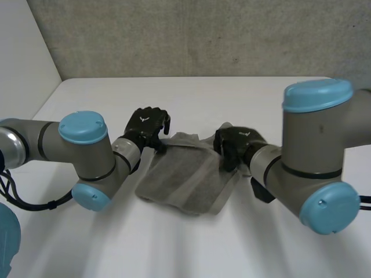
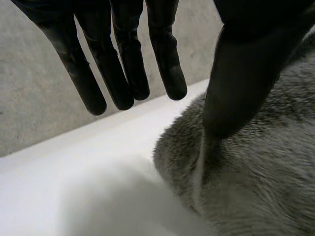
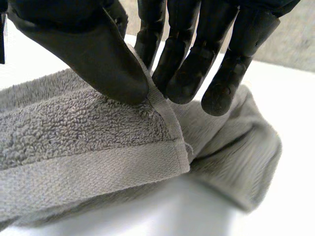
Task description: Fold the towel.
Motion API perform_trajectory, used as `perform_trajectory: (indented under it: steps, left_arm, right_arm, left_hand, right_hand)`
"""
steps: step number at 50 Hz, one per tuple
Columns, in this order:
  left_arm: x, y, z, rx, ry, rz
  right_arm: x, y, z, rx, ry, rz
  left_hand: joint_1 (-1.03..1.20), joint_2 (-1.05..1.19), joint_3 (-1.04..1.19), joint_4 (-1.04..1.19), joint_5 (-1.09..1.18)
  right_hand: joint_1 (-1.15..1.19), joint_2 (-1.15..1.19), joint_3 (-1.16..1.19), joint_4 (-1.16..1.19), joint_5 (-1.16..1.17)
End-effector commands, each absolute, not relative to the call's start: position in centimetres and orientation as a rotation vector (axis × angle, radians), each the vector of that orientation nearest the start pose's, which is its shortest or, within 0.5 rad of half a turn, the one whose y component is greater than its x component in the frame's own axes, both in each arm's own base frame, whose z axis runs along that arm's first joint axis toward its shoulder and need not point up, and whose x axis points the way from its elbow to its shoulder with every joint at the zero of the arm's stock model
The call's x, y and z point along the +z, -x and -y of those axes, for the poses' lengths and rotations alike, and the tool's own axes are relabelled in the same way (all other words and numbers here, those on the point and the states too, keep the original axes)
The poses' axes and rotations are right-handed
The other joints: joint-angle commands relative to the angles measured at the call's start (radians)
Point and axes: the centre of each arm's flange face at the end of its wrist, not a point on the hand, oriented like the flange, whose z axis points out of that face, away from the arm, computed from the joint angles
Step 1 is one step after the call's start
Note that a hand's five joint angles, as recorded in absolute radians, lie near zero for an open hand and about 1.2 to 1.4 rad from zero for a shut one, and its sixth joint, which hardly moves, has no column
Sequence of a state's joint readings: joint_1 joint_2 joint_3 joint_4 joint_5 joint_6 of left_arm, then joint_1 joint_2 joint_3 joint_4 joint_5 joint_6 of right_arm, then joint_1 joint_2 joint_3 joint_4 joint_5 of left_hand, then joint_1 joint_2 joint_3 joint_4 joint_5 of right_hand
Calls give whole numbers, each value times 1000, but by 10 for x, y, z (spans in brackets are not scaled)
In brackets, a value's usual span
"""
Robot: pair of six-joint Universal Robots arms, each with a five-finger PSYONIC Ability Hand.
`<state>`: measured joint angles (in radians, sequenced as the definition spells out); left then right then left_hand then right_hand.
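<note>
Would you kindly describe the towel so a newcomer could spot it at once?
On the white table, look between the black left hand and black right hand. There lies a grey terry-cloth towel, partly folded, its hemmed edge pinched by the right hand. It is the only soft thing among hard machine parts.
</note>
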<state>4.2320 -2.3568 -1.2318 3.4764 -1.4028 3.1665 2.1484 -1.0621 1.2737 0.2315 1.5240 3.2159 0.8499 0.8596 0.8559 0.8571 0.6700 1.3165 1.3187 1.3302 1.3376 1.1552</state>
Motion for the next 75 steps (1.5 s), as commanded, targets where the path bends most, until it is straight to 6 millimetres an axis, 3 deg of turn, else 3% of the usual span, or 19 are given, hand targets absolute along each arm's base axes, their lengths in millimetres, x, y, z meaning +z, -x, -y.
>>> perform_trajectory:
  steps: [1, 9, 13, 27, 36, 38, 41, 43, 44, 46, 47, 49, 50, 54, 57, 61, 64, 66, 75]
  left_arm:
    - [150, 341, 336, -2401, -854, -2516]
    - [143, 355, 344, -2445, -899, -2547]
    - [134, 363, 335, -2433, -984, -2637]
    - [126, 364, 330, -2409, -1027, -2674]
    - [121, 371, 344, -2451, -1021, -2624]
    - [128, 374, 351, -2500, -1024, -2572]
    - [157, 382, 365, -2640, -1035, -2400]
    - [214, 385, 383, -2844, -960, -2118]
    - [214, 385, 383, -2845, -959, -2116]
    - [289, 380, 393, -3060, -812, -1807]
    - [290, 380, 393, -3061, -811, -1805]
    - [369, 370, 382, -3250, -700, -1483]
    - [370, 370, 382, -3250, -700, -1481]
    - [446, 354, 352, -3395, -620, -1166]
    - [462, 347, 340, -3404, -614, -1145]
    - [441, 341, 343, -3321, -645, -1314]
    - [399, 324, 354, -3163, -663, -1555]
    - [335, 298, 362, -2940, -677, -1836]
    - [215, 267, 341, -2570, -740, -2279]
  right_arm:
    - [226, -309, 247, -1527, 703, -2257]
    - [253, -318, 262, -1669, 763, -2171]
    - [257, -321, 260, -1657, 802, -2178]
    - [233, -311, 253, -1557, 832, -2265]
    - [246, -312, 256, -1625, 865, -2225]
    - [270, -318, 266, -1744, 864, -2137]
    - [287, -323, 274, -1828, 858, -2068]
    - [328, -331, 288, -2031, 838, -1892]
    - [328, -331, 288, -2032, 838, -1891]
    - [372, -340, 299, -2261, 811, -1670]
    - [373, -340, 299, -2262, 811, -1668]
    - [418, -343, 299, -2471, 763, -1435]
    - [418, -343, 299, -2472, 763, -1434]
    - [456, -343, 294, -2647, 686, -1184]
    - [465, -343, 291, -2680, 665, -1126]
    - [446, -344, 294, -2648, 742, -1215]
    - [402, -349, 293, -2556, 1014, -1360]
    - [382, -349, 294, -2511, 1135, -1413]
    - [260, -337, 268, -2131, 1646, -1687]
  left_hand:
    - [200, 191, 194, 193, 206]
    - [262, 252, 256, 255, 267]
    - [19, 10, 13, 12, 25]
    - [-32, -41, -38, -39, -26]
    - [546, 537, 540, 539, 552]
    - [546, 537, 540, 539, 552]
    - [546, 537, 540, 539, 552]
    - [546, 537, 540, 539, 552]
    - [546, 537, 540, 539, 552]
    - [546, 537, 540, 539, 552]
    - [546, 537, 540, 539, 552]
    - [546, 537, 540, 539, 552]
    - [546, 537, 540, 539, 552]
    - [546, 537, 540, 539, 552]
    - [546, 537, 540, 539, 552]
    - [546, 537, 540, 539, 552]
    - [546, 537, 540, 539, 552]
    - [546, 537, 540, 539, 552]
    - [546, 537, 540, 539, 552]
  right_hand:
    - [80, 78, 66, 59, 67]
    - [80, 78, 66, 59, 67]
    - [80, 78, 66, 59, 67]
    - [80, 78, 66, 59, 67]
    - [80, 78, 66, 59, 67]
    - [80, 78, 66, 59, 67]
    - [80, 78, 66, 59, 67]
    - [80, 78, 66, 59, 67]
    - [80, 78, 66, 59, 67]
    - [80, 78, 66, 59, 67]
    - [80, 78, 66, 59, 67]
    - [80, 78, 66, 59, 67]
    - [80, 78, 66, 59, 67]
    - [80, 78, 66, 59, 67]
    - [80, 78, 66, 59, 67]
    - [80, 78, 66, 59, 67]
    - [80, 78, 66, 59, 67]
    - [80, 78, 66, 59, 67]
    - [80, 78, 66, 59, 67]
